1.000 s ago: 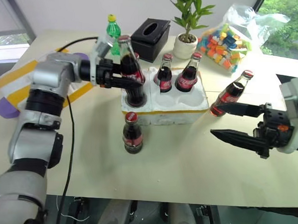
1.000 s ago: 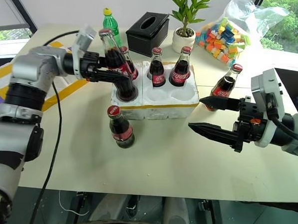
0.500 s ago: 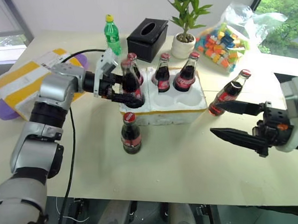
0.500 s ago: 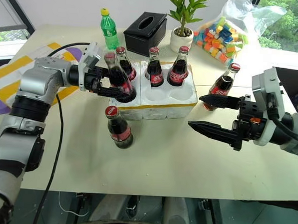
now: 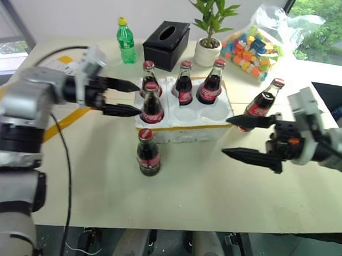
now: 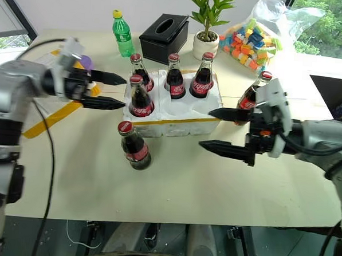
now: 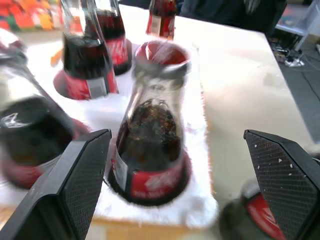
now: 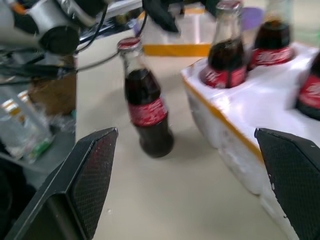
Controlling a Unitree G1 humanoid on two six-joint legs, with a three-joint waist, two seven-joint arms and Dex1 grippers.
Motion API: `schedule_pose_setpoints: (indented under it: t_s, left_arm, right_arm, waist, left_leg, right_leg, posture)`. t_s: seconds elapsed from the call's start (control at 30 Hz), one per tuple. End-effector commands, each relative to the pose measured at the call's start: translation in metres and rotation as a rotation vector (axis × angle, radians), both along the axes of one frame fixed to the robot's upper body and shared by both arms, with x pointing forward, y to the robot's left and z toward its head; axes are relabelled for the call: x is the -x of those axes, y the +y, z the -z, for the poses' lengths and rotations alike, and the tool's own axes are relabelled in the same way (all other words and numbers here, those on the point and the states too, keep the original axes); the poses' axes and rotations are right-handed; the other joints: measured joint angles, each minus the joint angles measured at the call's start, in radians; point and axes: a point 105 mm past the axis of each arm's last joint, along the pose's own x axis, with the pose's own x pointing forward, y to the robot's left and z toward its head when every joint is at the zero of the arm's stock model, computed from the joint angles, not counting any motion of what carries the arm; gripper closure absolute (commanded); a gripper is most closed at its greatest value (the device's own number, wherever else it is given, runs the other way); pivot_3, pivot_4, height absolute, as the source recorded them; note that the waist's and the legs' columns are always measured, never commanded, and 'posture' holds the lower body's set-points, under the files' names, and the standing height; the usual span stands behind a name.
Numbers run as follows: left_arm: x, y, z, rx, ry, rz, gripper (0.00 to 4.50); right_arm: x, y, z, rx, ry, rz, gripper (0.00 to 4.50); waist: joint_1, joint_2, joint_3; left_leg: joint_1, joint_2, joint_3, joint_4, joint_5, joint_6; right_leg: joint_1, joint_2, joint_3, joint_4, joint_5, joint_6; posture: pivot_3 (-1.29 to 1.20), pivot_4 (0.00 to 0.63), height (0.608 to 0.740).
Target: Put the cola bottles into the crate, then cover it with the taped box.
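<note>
the worktop (image 5: 213, 193) carries the crate (image 5: 186, 120) at centre. the taped box (image 6: 48, 113) lies at 9 o'clock of the crate, largely hidden by the left arm. four cola bottles (image 5: 151, 103) stand in the crate's wells; two wells on the near side look empty. one loose bottle (image 5: 148, 154) stands at 6 o'clock of the crate, near its front wall; another (image 5: 264, 102) stands at 3 o'clock.

the left pincer (image 5: 127, 97) is spread wide, holding nothing, at 9 o'clock of the crate. the right pincer (image 5: 235, 135) is spread wide and empty, just in front of the 3 o'clock bottle.

likely step: fetch a loose bottle. close on the body below the neck, lift clear of the rim, lower upright into an empty well.

obstructions: seated bottle necks beside the empty wells. the tissue box (image 5: 167, 44), potted plant (image 5: 210, 27), green bottle (image 5: 127, 34) and bag of blocks (image 5: 261, 41) stand at 12 o'clock, well apart.
</note>
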Motion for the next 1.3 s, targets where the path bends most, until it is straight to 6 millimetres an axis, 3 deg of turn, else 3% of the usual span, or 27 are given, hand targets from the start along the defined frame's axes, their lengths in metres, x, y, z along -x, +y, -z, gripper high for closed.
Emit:
schedule_pose_setpoints:
  t_s: [0.03,0.2,0.33,0.5,0.73,0.87,1.07,1.3]
  left_arm:
    - [0.036,0.019,-0.020,-0.033,-0.009,0.049,0.05]
    - [0.078,0.024,-0.002,-0.130,0.090,0.096,0.05]
    - [0.095,0.015,0.025,-0.154,0.130,0.096,0.05]
    - [0.093,-0.002,0.055,-0.121,0.105,0.022,0.05]
    - [0.073,-0.020,0.069,-0.028,0.062,-0.080,0.05]
    - [0.076,-0.026,0.077,-0.022,0.075,-0.061,0.05]
    - [0.077,-0.015,0.069,-0.059,0.055,-0.040,0.05]
    - [0.084,0.017,0.032,-0.121,0.050,-0.037,0.05]
  right_arm:
    - [-0.004,0.016,0.006,0.015,-0.032,-0.080,0.00]
    - [-0.007,0.027,0.012,0.015,-0.024,-0.145,0.00]
    - [-0.006,0.027,0.009,0.012,-0.028,-0.160,0.00]
    - [0.001,0.022,0.001,0.016,-0.032,-0.171,0.00]
    - [0.005,0.013,-0.010,0.006,-0.036,-0.120,0.00]
    - [0.006,0.010,-0.012,0.006,-0.035,-0.099,0.00]
    - [0.007,0.013,0.002,0.000,-0.002,-0.097,0.00]
    - [-0.017,0.057,0.043,-0.028,0.012,-0.107,0.00]
  waist:
    - [-0.006,0.000,0.000]
    - [-0.002,0.000,0.000]
    - [0.006,0.000,0.000]
    - [0.018,0.001,0.000]
    - [0.017,0.000,0.000]
    - [0.016,0.000,-0.001]
    - [0.016,0.000,-0.001]
    - [0.012,0.000,-0.001]
  left_leg:
    - [0.000,0.000,0.000,0.000,0.000,0.000]
    - [0.001,0.000,0.000,0.000,0.000,0.000]
    - [0.001,0.000,0.000,0.000,0.000,0.000]
    - [0.001,0.000,0.000,0.000,0.000,0.000]
    - [0.001,0.000,0.000,0.000,0.000,0.000]
    - [0.001,0.000,0.000,0.000,0.000,0.000]
    - [0.001,0.000,0.000,0.000,0.000,0.000]
    - [0.001,0.001,0.000,-0.001,0.000,-0.001]
  right_leg:
    - [0.000,0.000,0.000,0.000,0.000,0.000]
    - [0.001,0.000,0.000,0.000,0.000,0.000]
    - [0.002,-0.001,0.000,0.000,0.000,0.000]
    - [0.002,0.000,0.000,0.000,0.000,-0.001]
    - [0.002,-0.001,0.000,-0.001,0.000,-0.001]
    - [0.002,0.000,0.000,-0.001,0.000,-0.001]
    - [0.002,0.000,0.000,-0.001,0.000,-0.001]
    - [0.001,0.001,0.000,0.000,0.000,-0.001]
  posture:
    - [0.00,0.150,0.732]
    - [0.00,0.150,0.732]
    - [0.00,0.150,0.732]
    - [0.00,0.150,0.732]
    - [0.00,0.150,0.732]
    - [0.00,0.150,0.732]
    - [0.00,0.150,0.732]
    - [0.00,0.150,0.732]
